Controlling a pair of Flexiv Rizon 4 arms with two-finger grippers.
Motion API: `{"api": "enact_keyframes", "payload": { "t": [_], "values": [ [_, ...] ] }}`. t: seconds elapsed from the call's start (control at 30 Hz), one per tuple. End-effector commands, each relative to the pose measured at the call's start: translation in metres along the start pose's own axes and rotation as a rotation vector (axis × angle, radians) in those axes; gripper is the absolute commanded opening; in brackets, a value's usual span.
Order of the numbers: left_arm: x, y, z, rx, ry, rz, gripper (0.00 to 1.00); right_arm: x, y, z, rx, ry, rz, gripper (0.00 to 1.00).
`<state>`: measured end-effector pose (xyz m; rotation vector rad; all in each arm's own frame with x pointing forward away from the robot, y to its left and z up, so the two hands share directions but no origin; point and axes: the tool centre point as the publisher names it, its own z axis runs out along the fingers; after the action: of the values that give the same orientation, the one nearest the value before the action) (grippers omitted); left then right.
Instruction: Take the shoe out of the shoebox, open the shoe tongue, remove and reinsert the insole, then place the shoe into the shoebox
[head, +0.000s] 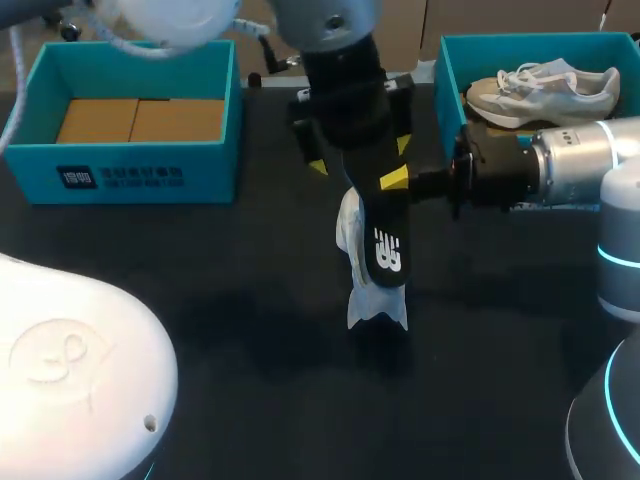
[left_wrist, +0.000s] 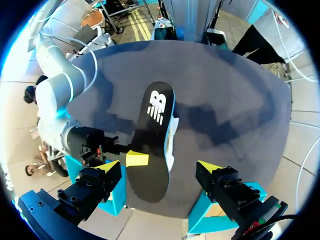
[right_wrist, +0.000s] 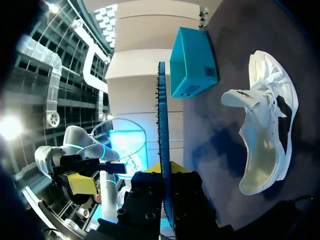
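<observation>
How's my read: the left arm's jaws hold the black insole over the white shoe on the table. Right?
Wrong arm. The right arm's jaws hold the black insole, clamped edge-on in the right wrist view; the left arm's jaws stand open. It does hang over the white shoe on the table.

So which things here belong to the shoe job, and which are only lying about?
Job: insole, shoe on the table, right box (probably the shoebox).
Lying about: left box, cardboard in it, second shoe in the right box.
</observation>
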<state>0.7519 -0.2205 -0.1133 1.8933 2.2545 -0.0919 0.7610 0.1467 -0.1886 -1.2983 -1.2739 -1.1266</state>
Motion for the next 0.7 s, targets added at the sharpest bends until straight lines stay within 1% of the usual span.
{"api": "enact_keyframes", "payload": {
  "t": [0.03, 0.2, 0.4, 0.7],
  "values": [
    [-0.0047, 0.0004, 0.0009, -0.005, 0.13, -0.002, 1.0, -0.0006, 0.0002, 0.0006, 0.0, -0.001, 0.0, 0.0],
    [-0.0052, -0.0003, 0.0023, -0.01, 0.136, -0.005, 1.0, -0.0008, 0.0001, 0.0003, -0.001, 0.0, -0.002, 0.0],
    [-0.0034, -0.0021, 0.0042, -0.037, 0.158, -0.004, 1.0, -0.0008, -0.001, 0.0026, 0.005, 0.001, -0.001, 0.0],
    [-0.0004, -0.0022, 0.0074, -0.048, 0.172, -0.012, 1.0, 0.0002, -0.0023, 0.0044, 0.009, -0.002, 0.0, 0.0]
  ]
}}
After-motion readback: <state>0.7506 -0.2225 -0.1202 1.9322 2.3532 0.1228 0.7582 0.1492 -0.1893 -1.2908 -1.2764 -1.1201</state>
